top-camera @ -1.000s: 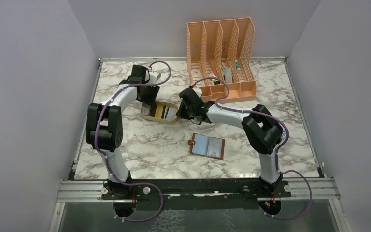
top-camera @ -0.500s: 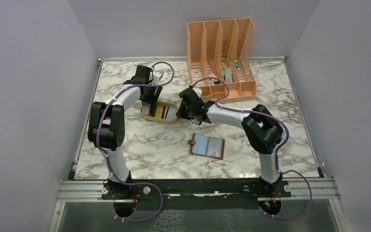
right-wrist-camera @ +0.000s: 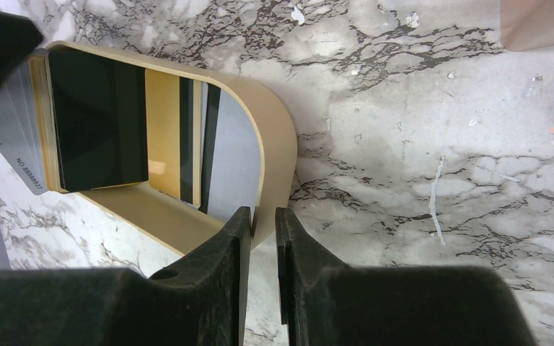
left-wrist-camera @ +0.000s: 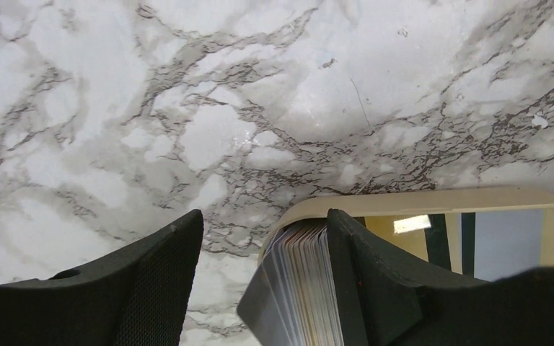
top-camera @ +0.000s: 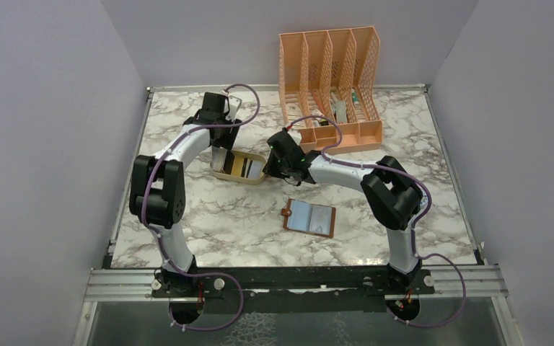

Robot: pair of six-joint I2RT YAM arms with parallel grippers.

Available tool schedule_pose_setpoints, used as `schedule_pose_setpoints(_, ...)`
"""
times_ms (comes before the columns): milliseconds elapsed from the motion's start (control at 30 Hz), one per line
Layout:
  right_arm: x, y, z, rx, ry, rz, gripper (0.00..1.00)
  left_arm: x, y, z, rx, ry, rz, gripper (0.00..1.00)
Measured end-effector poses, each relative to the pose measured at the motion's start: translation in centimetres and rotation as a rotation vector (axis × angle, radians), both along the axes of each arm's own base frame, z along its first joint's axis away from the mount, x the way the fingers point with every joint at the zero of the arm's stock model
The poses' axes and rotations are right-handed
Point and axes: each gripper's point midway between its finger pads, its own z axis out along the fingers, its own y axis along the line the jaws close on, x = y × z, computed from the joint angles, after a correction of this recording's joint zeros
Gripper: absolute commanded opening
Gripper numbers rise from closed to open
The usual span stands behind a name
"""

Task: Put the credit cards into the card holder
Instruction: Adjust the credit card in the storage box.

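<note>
The credit cards [top-camera: 241, 166] lie in a small beige oval tray [top-camera: 249, 179] left of the table's middle. In the left wrist view several cards [left-wrist-camera: 304, 285] stand on edge at the tray's [left-wrist-camera: 418, 197] end. They lean on the tray's rim, near the right finger of my open left gripper [left-wrist-camera: 263, 222], and the left finger stands apart over the table. My right gripper [right-wrist-camera: 263, 216] is shut on the rim of the tray's [right-wrist-camera: 274, 137] other end. Dark, gold and pale cards [right-wrist-camera: 97, 119] lie inside. The card holder [top-camera: 310, 218] lies open and flat nearer the arms, with no gripper at it.
A tall peach four-slot mesh organiser [top-camera: 330, 76] stands at the back right, close behind the right arm's wrist. Grey walls close in the marble table [top-camera: 209, 223] on three sides.
The left arm's wrist has moved a little toward the far edge, with its fingers still at the tray's left end. The right arm, tray and card holder have not moved.
</note>
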Motion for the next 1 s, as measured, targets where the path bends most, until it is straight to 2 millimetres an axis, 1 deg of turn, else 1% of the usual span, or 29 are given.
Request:
schedule_pose_setpoints(67,0.0,0.0,0.0,0.000,0.000,0.000,0.19,0.1,0.3,1.2,0.000,-0.028,0.023,0.64)
schedule_pose_setpoints(133,0.0,0.0,0.0,0.001,0.000,0.001,0.19,0.1,0.5,2.7,-0.002,-0.063,0.045,0.60)
schedule_pose_setpoints(233,0.0,0.0,0.0,0.001,-0.001,0.001,0.19,0.1,1.1,5.8,-0.009,-0.136,0.096,0.46)
schedule_pose_setpoints(267,0.0,0.0,0.0,0.001,-0.001,0.000,0.22,0.0,1.3,6.5,-0.009,-0.153,0.106,0.44)
schedule_pose_setpoints(333,0.0,0.0,0.0,0.000,0.000,0.001,0.31,-0.4,1.6,8.3,-0.024,-0.193,0.142,0.44)
schedule_pose_setpoints(433,-0.1,-0.1,-0.1,-0.006,0.002,0.003,0.38,-1.4,1.9,9.6,-0.045,-0.217,0.174,0.43)
schedule_pose_setpoints(500,-0.2,-0.1,-0.2,-0.009,0.005,0.008,0.41,-2.1,2.1,9.7,-0.058,-0.212,0.189,0.43)
schedule_pose_setpoints(567,-0.3,0.0,-0.2,-0.004,0.012,0.017,0.45,-2.8,2.2,9.3,-0.075,-0.194,0.204,0.41)
schedule_pose_setpoints(633,-0.5,0.1,-0.2,0.003,0.020,0.026,0.48,-3.6,2.3,8.5,-0.092,-0.165,0.214,0.39)
schedule_pose_setpoints(700,-0.7,0.3,-0.1,0.009,0.025,0.038,0.50,-4.4,2.4,7.6,-0.111,-0.131,0.226,0.34)
schedule_pose_setpoints(867,-0.8,0.5,0.3,0.015,0.023,0.060,0.50,-5.2,3.1,6.2,-0.151,-0.084,0.248,0.31)
schedule_pose_setpoints(1000,-1.0,0.4,1.8,0.025,0.004,0.070,0.50,-5.5,3.4,5.4,-0.178,-0.061,0.247,0.27)
